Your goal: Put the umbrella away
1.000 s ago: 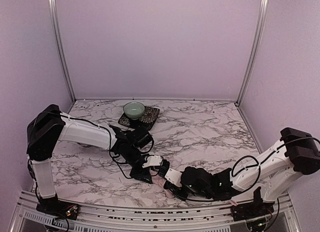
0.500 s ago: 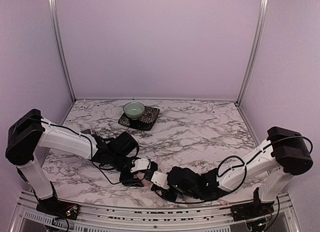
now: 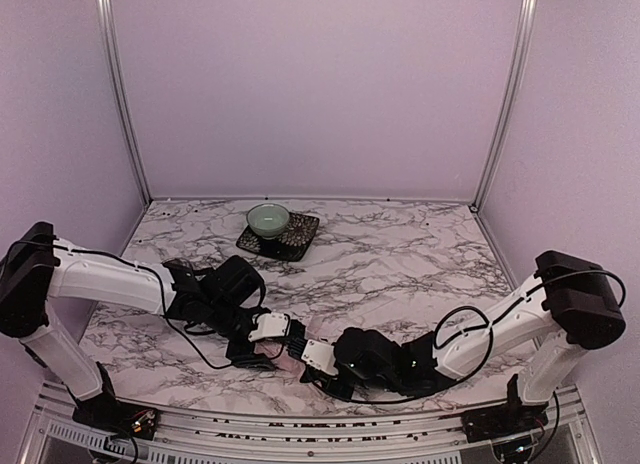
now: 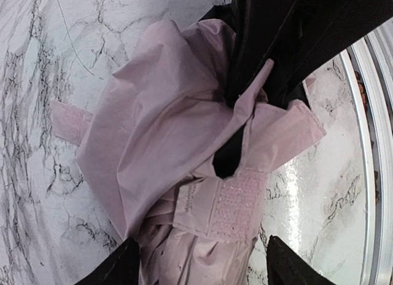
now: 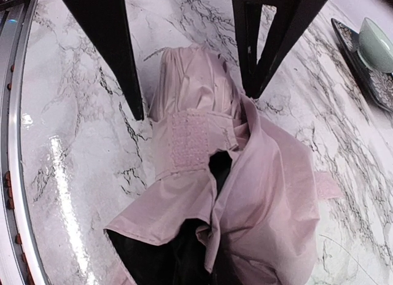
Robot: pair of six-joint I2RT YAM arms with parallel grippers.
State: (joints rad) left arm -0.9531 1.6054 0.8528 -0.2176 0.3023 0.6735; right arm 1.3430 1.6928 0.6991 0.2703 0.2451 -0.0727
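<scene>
Locate the umbrella (image 4: 159, 131) on the desk (image 3: 420, 254), close to the near edge and slightly left of centre. It lies as a loose bundle of pale pink fabric with some black lining showing.

Check the left arm: it reaches rightward and low across the desk from the far left. The left claw (image 4: 259, 93) is spread around the bundled end of the pink fabric.

Check the right arm: the elbow is raised at the right and the forearm stretches leftward just above the desk. The right claw (image 5: 196, 105) is pinching a fold of the pink fabric.
</scene>
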